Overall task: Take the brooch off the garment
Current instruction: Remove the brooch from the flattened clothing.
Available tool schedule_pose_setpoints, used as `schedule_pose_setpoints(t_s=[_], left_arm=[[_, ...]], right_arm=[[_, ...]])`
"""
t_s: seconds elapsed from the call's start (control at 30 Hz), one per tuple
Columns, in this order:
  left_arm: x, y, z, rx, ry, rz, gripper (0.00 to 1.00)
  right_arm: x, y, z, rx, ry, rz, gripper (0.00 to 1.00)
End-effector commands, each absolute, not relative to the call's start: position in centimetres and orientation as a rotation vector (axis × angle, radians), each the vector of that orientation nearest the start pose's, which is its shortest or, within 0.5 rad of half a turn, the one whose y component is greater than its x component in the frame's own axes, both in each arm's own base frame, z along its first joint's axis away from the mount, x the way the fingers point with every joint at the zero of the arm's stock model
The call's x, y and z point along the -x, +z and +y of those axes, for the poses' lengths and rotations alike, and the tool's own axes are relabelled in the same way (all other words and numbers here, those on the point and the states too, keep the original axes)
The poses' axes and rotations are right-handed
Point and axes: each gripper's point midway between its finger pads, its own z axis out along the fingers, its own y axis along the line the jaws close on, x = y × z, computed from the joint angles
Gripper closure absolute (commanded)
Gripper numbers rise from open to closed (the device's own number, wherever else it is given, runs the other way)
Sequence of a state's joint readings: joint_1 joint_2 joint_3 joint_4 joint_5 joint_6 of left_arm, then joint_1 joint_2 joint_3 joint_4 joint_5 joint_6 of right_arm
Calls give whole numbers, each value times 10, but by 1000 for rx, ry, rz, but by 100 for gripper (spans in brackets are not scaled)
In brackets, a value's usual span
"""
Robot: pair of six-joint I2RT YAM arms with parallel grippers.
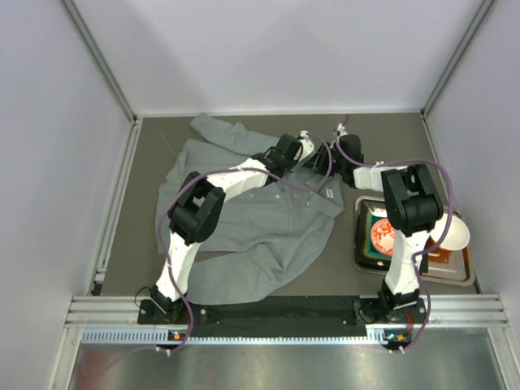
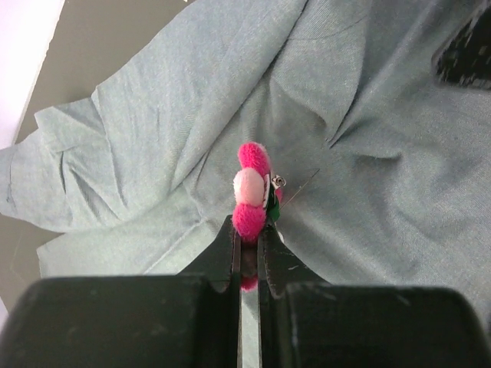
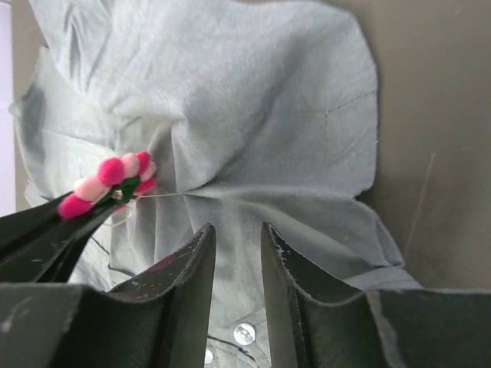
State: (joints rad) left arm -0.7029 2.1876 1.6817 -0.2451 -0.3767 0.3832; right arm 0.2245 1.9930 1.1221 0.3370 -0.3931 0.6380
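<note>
The garment [image 1: 268, 227] is a grey button-up shirt lying rumpled on the dark table. My left gripper [image 2: 249, 230] is shut on the brooch [image 2: 252, 192], a pink flower pin held edge-on just above the cloth. Its thin metal pin [image 2: 303, 184] still reaches the fabric. In the right wrist view the brooch [image 3: 115, 178] sits at the left in the left gripper's fingers [image 3: 46, 230], and the wire runs into a pucker of the shirt [image 3: 253, 115]. My right gripper [image 3: 236, 241] is open and empty, low over the cloth beside the brooch. From above, both grippers [image 1: 313, 154] [image 1: 335, 161] meet near the collar.
A dark tray [image 1: 357, 244] at the right holds a green box with a red-orange disc [image 1: 382, 236] and a white bowl [image 1: 455, 231]. White buttons [image 3: 244, 333] lie under the right gripper. White walls close in the table on three sides.
</note>
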Motion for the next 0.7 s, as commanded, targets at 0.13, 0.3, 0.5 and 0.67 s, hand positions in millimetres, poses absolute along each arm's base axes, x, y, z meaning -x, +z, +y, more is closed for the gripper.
schedule_pose_setpoints(t_s=[0.13,0.3,0.5,0.67], left_arm=[[-473,120,-288,-909,290,2051,100],[-461,147,-287,-756,124,2161,100],[-415,200,-302,-601,-494,2252,100],[-377,221,-290,-447,-1063,2294,100]], right_arm=[[-481,27,162,-384,539,2339,68],[-476,25,132,-424,337,2336,67],[-454,122,158,-244,568,2224,64],[-380,159,187,-36,856,2248,59]])
